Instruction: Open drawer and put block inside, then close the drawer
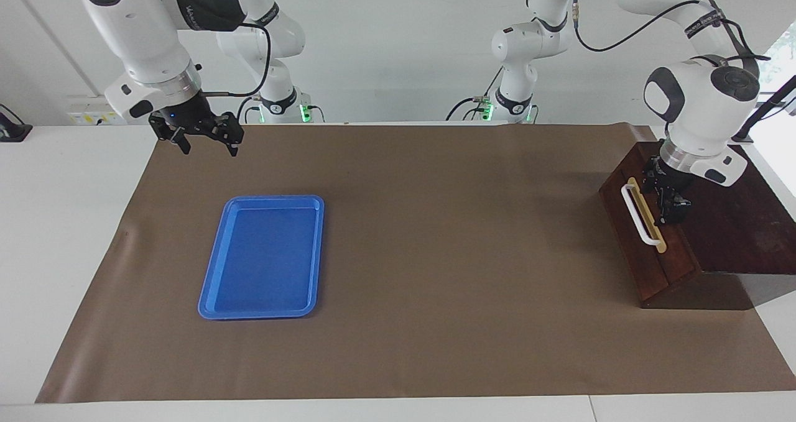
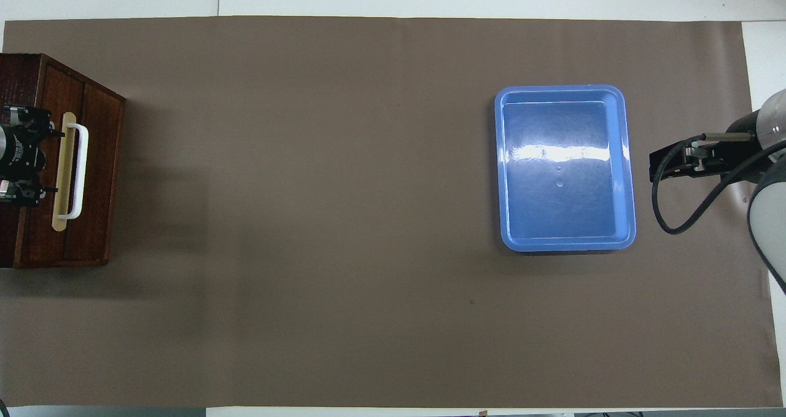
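Drawer (image 1: 647,223): pushed flush into the wooden box (image 1: 734,223) at the left arm's end of the table; front faces the table's middle.
Handle (image 1: 638,215): white bar, long axis running from the robots' end toward the camera's end.
Left gripper (image 1: 668,199): just above the box top beside the handle, which lies at about 9 o'clock from it in the facing view; fingers spread wide, holding nothing.
Block: not visible; judged shut inside the drawer.
Right gripper (image 1: 205,137): waiting, fingers spread, empty, at 11 o'clock from the blue tray (image 1: 261,257).
Nearer arm: left.
Next move: judged only a lift clear; task looks done.
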Controlling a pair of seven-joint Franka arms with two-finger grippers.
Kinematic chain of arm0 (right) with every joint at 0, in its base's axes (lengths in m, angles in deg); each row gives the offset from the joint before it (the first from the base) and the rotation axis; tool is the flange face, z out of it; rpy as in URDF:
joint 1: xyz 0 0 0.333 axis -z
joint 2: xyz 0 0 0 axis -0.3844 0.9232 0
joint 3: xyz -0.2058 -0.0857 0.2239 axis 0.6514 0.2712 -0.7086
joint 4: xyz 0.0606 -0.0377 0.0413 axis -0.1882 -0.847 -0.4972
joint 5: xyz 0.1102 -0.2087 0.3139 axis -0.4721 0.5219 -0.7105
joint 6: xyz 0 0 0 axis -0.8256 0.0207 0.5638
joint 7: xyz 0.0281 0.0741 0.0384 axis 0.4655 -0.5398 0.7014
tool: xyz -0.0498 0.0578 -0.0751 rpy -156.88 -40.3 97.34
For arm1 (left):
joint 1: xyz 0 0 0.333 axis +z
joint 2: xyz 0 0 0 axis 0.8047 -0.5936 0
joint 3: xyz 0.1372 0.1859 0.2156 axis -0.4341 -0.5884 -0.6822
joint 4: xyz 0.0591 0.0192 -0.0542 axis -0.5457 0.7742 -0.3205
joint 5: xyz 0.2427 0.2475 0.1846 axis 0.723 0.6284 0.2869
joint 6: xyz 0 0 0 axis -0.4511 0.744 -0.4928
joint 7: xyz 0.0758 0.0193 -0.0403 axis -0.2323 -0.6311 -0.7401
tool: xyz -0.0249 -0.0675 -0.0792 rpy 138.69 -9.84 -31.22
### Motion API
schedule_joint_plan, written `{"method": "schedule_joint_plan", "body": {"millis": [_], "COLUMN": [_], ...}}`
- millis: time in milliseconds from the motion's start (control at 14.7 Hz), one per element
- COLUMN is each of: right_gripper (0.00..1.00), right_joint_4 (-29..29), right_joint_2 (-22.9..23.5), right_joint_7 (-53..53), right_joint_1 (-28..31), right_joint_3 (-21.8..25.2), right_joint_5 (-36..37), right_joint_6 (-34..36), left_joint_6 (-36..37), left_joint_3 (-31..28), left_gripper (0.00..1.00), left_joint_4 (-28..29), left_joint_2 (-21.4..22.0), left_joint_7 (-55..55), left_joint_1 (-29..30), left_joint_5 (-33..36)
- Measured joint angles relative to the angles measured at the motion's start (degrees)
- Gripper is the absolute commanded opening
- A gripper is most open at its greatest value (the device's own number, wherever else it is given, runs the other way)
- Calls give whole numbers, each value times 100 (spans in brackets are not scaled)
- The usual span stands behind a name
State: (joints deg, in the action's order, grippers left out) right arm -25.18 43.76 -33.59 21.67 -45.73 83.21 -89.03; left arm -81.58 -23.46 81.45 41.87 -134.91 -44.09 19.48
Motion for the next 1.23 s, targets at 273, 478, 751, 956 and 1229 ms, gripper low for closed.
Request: {"method": "schedule_joint_plan", "body": {"millis": [273,478,751,956,1229], "right_gripper": [100,100,100,100,100], "right_joint_4": [0,0,0,0,0], "right_joint_2": [0,0,0,0,0], "right_joint_7": [0,0,0,0,0], "right_joint_1": [28,27,28,28,28], "right_joint_3": [26,20,22,22,22], "right_joint_5": [0,0,0,0,0], "right_joint_6": [3,3,4,4,4], "left_joint_6": [82,820,1955,2675,3365], "left_joint_3": [75,118,124,115,38], "left_gripper": [100,100,100,100,100], "left_joint_4": [-199,-412,-457,-642,-968], "left_joint_2": [26,268,860,1036,1054], "left_joint_7": [550,1934,4172,5389,7009], "left_joint_1": [-45,-228,-408,-419,-484], "left_joint_5": [66,23,-691,-855,-859]}}
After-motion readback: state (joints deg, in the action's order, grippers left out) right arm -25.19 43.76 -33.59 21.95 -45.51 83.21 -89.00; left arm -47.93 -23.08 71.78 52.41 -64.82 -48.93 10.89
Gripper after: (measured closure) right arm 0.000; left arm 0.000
